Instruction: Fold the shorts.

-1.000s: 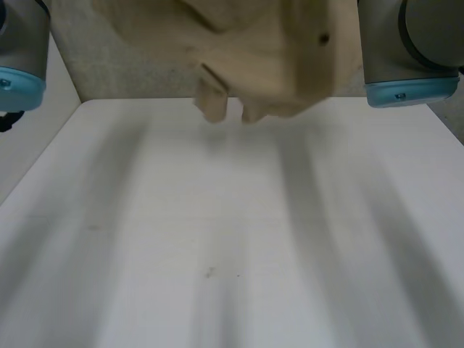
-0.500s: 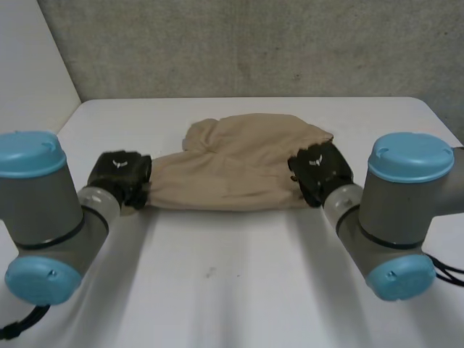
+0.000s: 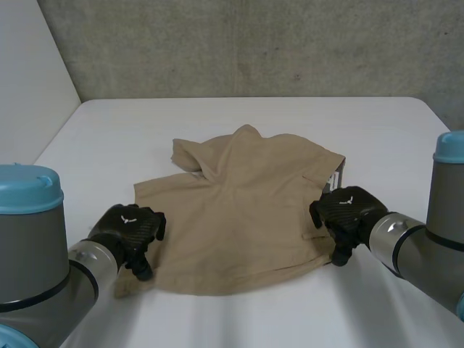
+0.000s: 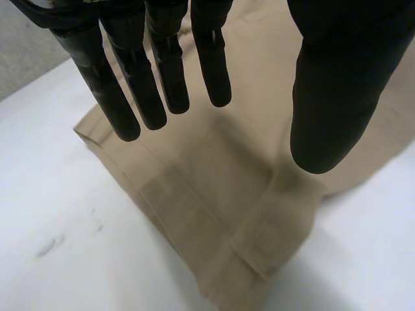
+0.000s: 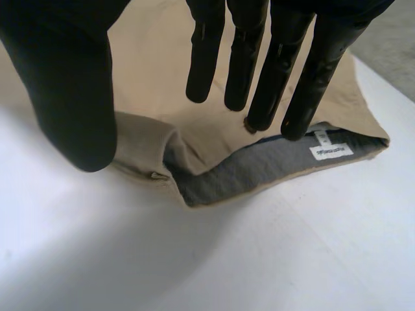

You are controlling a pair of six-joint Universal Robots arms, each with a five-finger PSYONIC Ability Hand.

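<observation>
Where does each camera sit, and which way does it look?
Head view: behind, between the arms, looking down at the white table and tan shorts; left hand and right hand show.
Left wrist view: along the left palm, onto a hemmed corner; straight fingers.
Right wrist view: along the right palm, onto the grey lining; straight fingers.
Shared: the shorts.

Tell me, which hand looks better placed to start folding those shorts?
Probably the left hand: it hangs open right over a flat hemmed corner of the shorts, easy to pinch. The right hand, also open, is over the gaping waistband edge.
</observation>
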